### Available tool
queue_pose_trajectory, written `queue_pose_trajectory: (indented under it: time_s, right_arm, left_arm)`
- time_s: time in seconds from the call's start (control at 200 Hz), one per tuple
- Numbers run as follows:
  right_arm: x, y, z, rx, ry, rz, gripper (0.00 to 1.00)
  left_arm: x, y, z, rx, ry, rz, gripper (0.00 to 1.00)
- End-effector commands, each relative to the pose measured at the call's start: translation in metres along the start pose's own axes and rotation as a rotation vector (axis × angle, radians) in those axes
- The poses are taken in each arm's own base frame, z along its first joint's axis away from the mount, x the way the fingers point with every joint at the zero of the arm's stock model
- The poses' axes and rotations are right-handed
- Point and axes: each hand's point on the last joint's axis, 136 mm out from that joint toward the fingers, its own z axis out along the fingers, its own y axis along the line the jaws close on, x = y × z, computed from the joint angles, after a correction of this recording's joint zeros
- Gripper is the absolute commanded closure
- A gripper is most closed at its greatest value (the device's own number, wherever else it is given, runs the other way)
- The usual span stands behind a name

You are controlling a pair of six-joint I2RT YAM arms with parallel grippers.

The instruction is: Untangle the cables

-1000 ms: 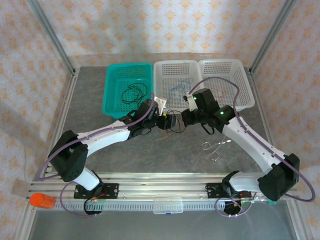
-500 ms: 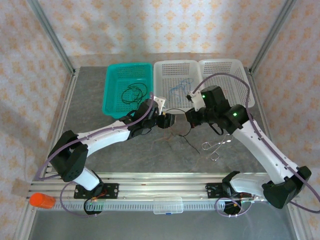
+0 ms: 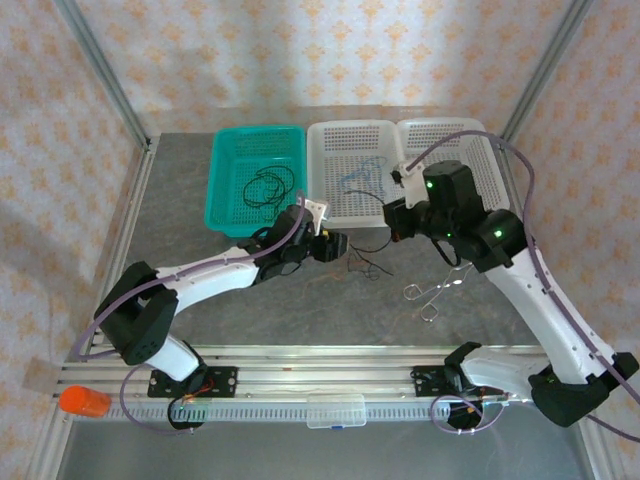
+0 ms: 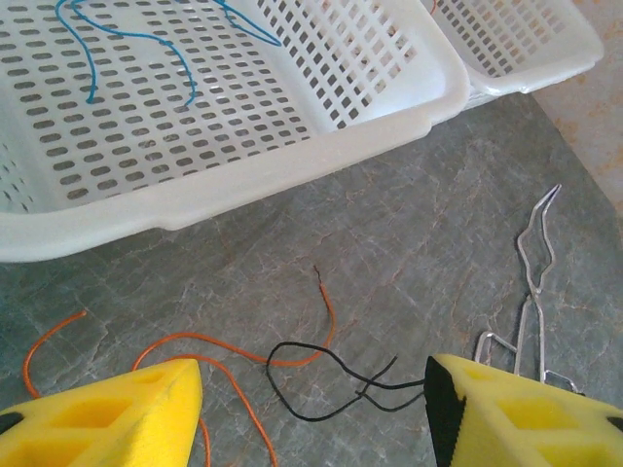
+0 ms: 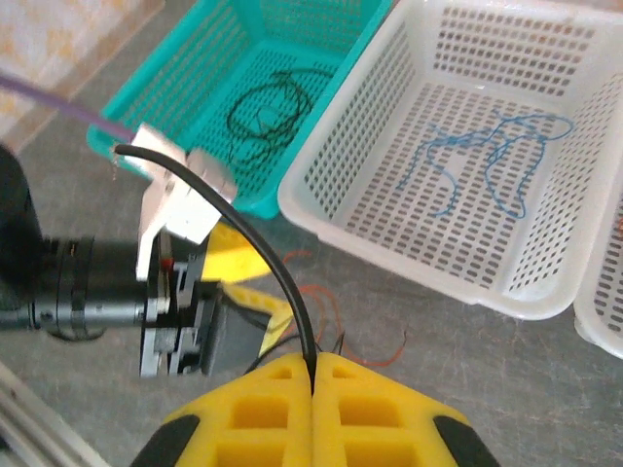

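A black cable (image 5: 255, 232) arches up out of my right gripper (image 5: 312, 358) (image 3: 393, 232), which is shut on it above the table, in front of the white baskets. A thin orange cable (image 4: 234, 345) and a small black cable loop (image 4: 321, 379) lie crossed on the grey table (image 3: 365, 263). My left gripper (image 4: 311, 413) hovers over them, open, with its yellow fingers (image 4: 107, 409) on either side and nothing gripped. In the top view it sits at the table's middle (image 3: 338, 246). More black cables (image 3: 268, 187) lie in the teal basket, and a blue cable (image 3: 358, 175) lies in the white one.
The teal basket (image 3: 222, 180) and two white baskets (image 3: 325, 140) (image 3: 480, 150) stand in a row at the back. A silver scissors-like tool (image 3: 432, 292) lies on the table right of the cables, also near my left gripper's right finger (image 4: 531, 282).
My right gripper has drawn away from the left one, rightward and back toward the white baskets, still shut on the black cable. The loose cables on the table shifted. The left gripper barely moved.
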Motion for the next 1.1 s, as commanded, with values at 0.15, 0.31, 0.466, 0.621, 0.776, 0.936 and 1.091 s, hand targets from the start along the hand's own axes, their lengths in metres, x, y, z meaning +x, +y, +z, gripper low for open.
queue_pose_trajectory:
  time_s: [0.15, 0.31, 0.466, 0.621, 0.776, 0.936, 1.091]
  right_arm:
    - [-0.029, -0.013, 0.007, 0.020, -0.213, 0.305, 1.00]
    - [-0.025, -0.022, 0.023, 0.049, -0.228, 0.441, 1.00]
    - [-0.025, -0.017, 0.036, 0.006, -0.210, 0.540, 1.00]
    - [-0.028, -0.014, 0.040, -0.021, -0.205, 0.595, 1.00]
    - [-0.028, -0.013, 0.043, -0.033, -0.166, 0.623, 1.00]
    - [-0.023, -0.021, 0.051, -0.026, -0.083, 0.687, 1.00]
    - [-0.024, -0.026, 0.052, -0.067, -0.043, 0.736, 1.00]
  left_arm:
    - [-0.022, -0.017, -0.018, 0.076, -0.112, -0.019, 0.29]
    - [-0.018, -0.011, -0.023, 0.061, -0.129, -0.033, 0.18]
    - [-0.020, -0.012, -0.020, 0.076, -0.148, -0.052, 0.16]
    - [-0.029, -0.020, -0.014, 0.117, -0.179, -0.064, 0.16]
    - [-0.034, -0.020, -0.008, 0.107, -0.183, -0.033, 0.15]
    - [-0.044, -0.010, -0.009, -0.014, -0.221, 0.064, 0.15]
    - [-0.054, 0.000, -0.012, -0.097, -0.275, 0.146, 0.16]
